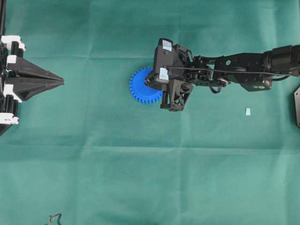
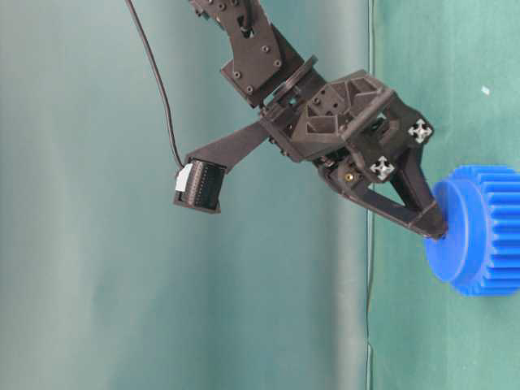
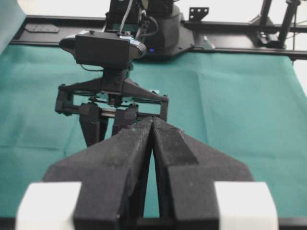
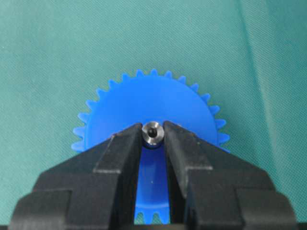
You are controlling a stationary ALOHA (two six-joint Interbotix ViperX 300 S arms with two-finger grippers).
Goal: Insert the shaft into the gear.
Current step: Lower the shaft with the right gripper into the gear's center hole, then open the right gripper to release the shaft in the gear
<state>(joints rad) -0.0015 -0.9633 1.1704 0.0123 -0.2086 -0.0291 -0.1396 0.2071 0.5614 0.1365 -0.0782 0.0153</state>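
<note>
Landmark: the gear, blue, toothed, lying flat on the green cloth. Nearest in the right wrist view, the right gripper sits directly over the gear, its two black fingers narrowed to a slim gap and pinching the shaft between their tips; the shaft shows end-on as a small shiny silver disc with a dark dimple, placed over the gear's middle, the hub hidden beneath it. The gear's teeth fan out beyond the fingertips on the far side, and a strip of blue shows through the gap between the fingers on the near side. At table level the right gripper slants down onto the gear, fingertips touching or just above the raised hub; whether the shaft has entered the hole cannot be told. From overhead the right gripper covers the gear's right side, the arm running off to the right of it. A small pale scrap lies on the cloth well to the right of the gear. Far to the left of the gear, the left gripper rests at the cloth's edge, well apart; in its own view the left gripper has its fingers pressed together, nothing between them.
</note>
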